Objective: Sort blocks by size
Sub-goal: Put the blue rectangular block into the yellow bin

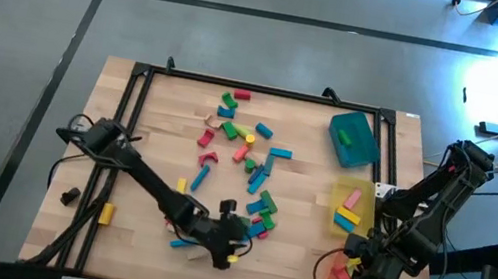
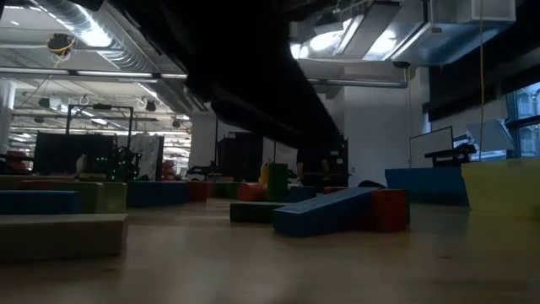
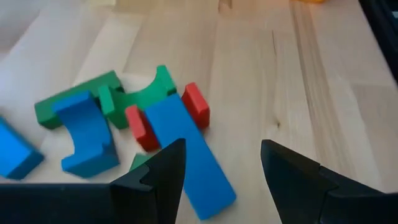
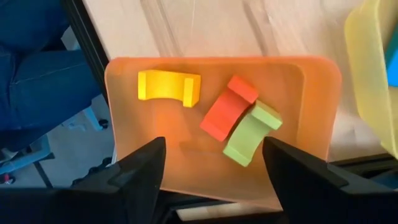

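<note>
Wooden table (image 1: 162, 115) w/ black frame, blocks (image 1: 245, 164) scattered mid-table, mostly blue, green, red, a few yellow

Three trays along right side: teal tray (image 1: 352, 139) far end, yellow tray (image 1: 351, 209) in the middle w/ pink, blue, yellow pieces, orange tray (image 4: 311, 93) at near right corner

Left arm stretched diagonally to near-centre; left gripper (image 3: 221, 171) low over the near edge of the pile, jaws spread, nothing between them. Just ahead: long blue bar (image 3: 186, 155) tilted, far end propped up, touching two small red blocks (image 3: 196, 104), green arch (image 3: 146, 93) and blue arch (image 3: 87, 134) beside

Right gripper (image 4: 211, 158) hovering above orange tray, jaws wide apart, empty. In tray: yellow arch (image 4: 168, 86), red piece (image 4: 227, 109), light green piece (image 4: 252, 132), the last two touching

Step in hand, as judged: right side at drop-off over orange tray, nothing in its grip; left side lining up a pick near blue bar. Most of the pile unsorted, so early-to-mid progress

Next move prob. calls for: lowering left jaws astride blue bar across its narrow width, w/o nudging red blocks pressed against it; then carry to tray matching its size

No brands, labels or legible writing seen. Low view: blue bar & red cube close up, too dim for more
</note>
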Controlling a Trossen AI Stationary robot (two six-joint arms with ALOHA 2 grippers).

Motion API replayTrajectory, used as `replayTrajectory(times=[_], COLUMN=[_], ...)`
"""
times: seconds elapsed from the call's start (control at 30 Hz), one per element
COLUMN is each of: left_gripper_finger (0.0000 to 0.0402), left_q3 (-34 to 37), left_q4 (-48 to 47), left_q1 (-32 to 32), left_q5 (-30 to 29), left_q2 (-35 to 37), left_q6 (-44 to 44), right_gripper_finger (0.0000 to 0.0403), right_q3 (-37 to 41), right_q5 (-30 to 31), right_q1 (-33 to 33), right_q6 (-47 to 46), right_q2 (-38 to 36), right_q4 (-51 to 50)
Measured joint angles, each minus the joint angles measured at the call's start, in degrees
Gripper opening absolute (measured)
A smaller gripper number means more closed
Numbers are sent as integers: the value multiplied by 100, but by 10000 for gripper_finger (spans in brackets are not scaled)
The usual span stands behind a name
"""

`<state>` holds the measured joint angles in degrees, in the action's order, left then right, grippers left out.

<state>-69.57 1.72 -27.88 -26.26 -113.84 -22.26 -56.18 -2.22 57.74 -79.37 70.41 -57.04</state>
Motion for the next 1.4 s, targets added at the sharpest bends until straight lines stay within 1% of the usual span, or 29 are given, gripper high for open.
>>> replayTrajectory(times=[0.07,0.2,0.27,0.4,0.53,0.83,1.13,1.2,1.3,1.4], left_gripper_finger=[194,194,194,194,194,194,193,184,152,119], left_q3=[-169,-462,-512,-521,-522,-519,-514,-510,-510,-510], left_q4=[-55,-648,-881,-1028,-1041,-981,-1021,-1010,-1019,-1029], left_q1=[-42,-118,-142,-165,-179,-175,-150,-139,-115,-89], left_q5=[-158,-358,-396,-564,-592,-584,-619,-622,-619,-618], left_q2=[-155,-401,-427,-420,-462,-752,-827,-827,-827,-827], left_q6=[-50,-388,-617,-1034,-1276,-1493,-1633,-1635,-1652,-1697], right_gripper_finger=[269,269,269,269,269,269,269,269,269,269], right_q3=[0,2,2,2,2,2,2,2,2,2], right_q5=[112,310,315,318,326,333,410,533,795,1360], right_q1=[0,0,0,0,0,0,0,0,0,0], right_q6=[0,2,2,11,13,22,27,43,297,817], right_q2=[0,0,0,0,0,0,0,0,0,0], right_q4=[-2,1,2,-2,0,-4,3,5,60,230])
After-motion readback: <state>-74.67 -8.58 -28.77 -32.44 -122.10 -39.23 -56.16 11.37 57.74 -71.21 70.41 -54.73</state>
